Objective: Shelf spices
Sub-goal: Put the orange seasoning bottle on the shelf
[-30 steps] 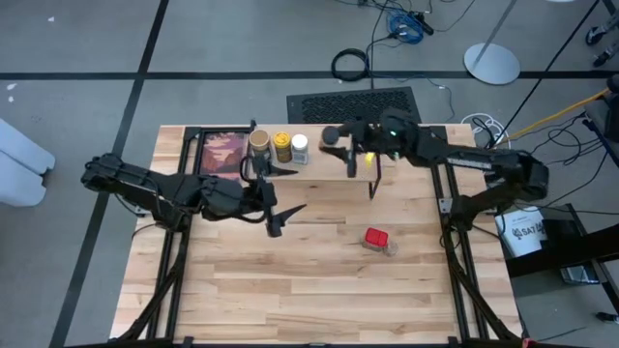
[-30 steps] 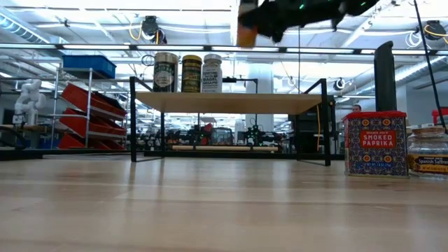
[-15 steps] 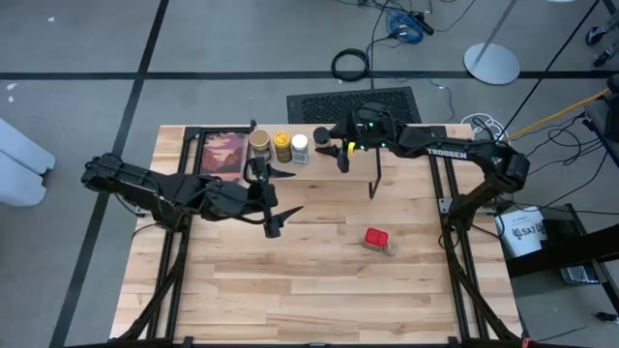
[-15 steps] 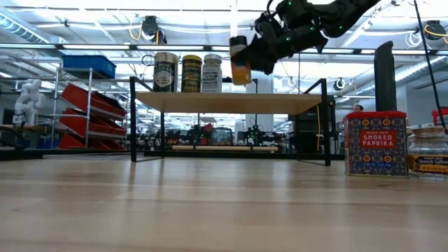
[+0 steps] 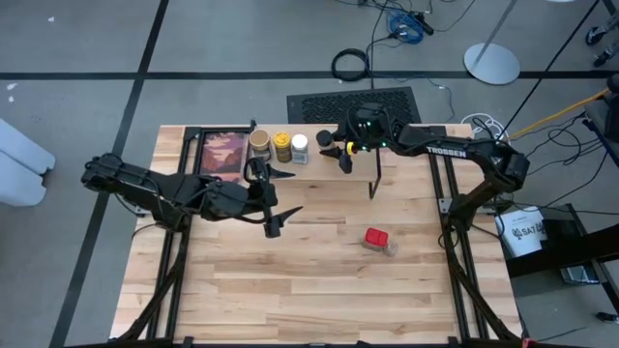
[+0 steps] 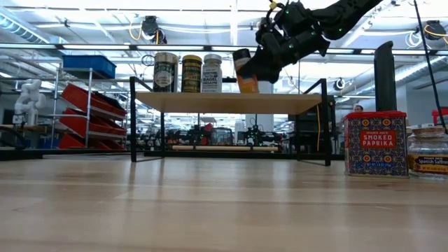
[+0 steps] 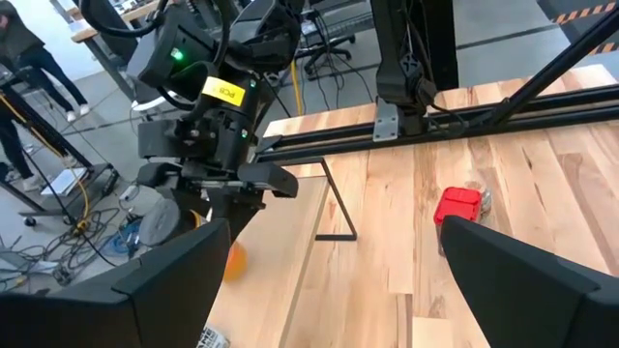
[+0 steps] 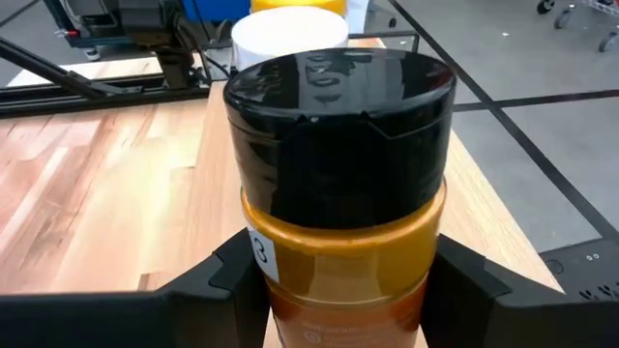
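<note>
My right gripper (image 5: 337, 151) is shut on the dark-lidded orange jar (image 6: 245, 73), at the shelf (image 6: 231, 102), just right of three jars standing on the plank: the tan jar (image 6: 165, 72), the yellow-lidded one (image 6: 191, 73) and the white-lidded one (image 6: 211, 73). The red box (image 5: 376, 237) stands on the table with the small grey-lidded jar (image 6: 427, 150) beside it. My left gripper (image 5: 287, 191) is open, out over the table's middle, in front of the shelf. My right gripper holds the orange jar by its body (image 8: 343, 266), below the black lid (image 8: 338, 92), pinched between the two fingers (image 8: 240, 275), one on each side. It comes slanting down from the table's right. The jar is tilted, its bottom at the plank (image 6: 246, 92); whether it touches, I cannot tell.
A reddish picture in a black frame (image 5: 222, 155) lies at the shelf's left end. Free plank lies right of the orange jar, as far as the black leg (image 6: 325, 122). The table's near half is bare wood around the red box.
My right gripper has carried the orange jar down, from above the shelf to the plank beside the white-lidded jar. The jar has tipped over to a slant on the way.
</note>
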You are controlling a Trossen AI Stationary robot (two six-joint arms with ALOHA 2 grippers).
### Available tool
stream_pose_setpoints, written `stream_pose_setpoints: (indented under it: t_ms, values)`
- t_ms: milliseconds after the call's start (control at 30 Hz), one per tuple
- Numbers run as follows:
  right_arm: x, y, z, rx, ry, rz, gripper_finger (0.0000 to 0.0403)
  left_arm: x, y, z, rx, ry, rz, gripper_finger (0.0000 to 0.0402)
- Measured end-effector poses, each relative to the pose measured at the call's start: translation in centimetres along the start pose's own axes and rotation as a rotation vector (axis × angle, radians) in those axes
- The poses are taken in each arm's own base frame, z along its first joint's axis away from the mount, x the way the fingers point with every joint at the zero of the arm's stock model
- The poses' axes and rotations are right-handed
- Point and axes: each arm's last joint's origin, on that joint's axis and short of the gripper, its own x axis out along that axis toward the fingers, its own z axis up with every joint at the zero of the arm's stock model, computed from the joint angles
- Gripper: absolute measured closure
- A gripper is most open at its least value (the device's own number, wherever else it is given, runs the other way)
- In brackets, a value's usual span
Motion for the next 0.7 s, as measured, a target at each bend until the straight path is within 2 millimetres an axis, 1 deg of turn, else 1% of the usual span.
stream_pose_setpoints:
  t_ms: [267, 467, 567, 700]
  values:
    - [0.1, -0.1, -1.2, 0.031, 0.019, -0.008, 0.0215, -0.1, -0.1, 0.0, -0.007, -0.002, -0.004, 0.0017]
    - [0.1, -0.1, -1.2, 0.041, 0.009, -0.011, 0.0214, -0.1, -0.1, 0.0, -0.008, -0.003, -0.004, 0.0017]
    - [0.1, -0.2, -1.2, 0.040, -0.001, -0.015, 0.0199, -0.1, -0.1, 0.0, -0.008, -0.003, -0.004, 0.0017]
    - [0.1, -0.2, -1.1, 0.043, -0.010, -0.017, 0.0156, -0.1, -0.1, 0.0, -0.008, -0.003, -0.004, 0.0017]
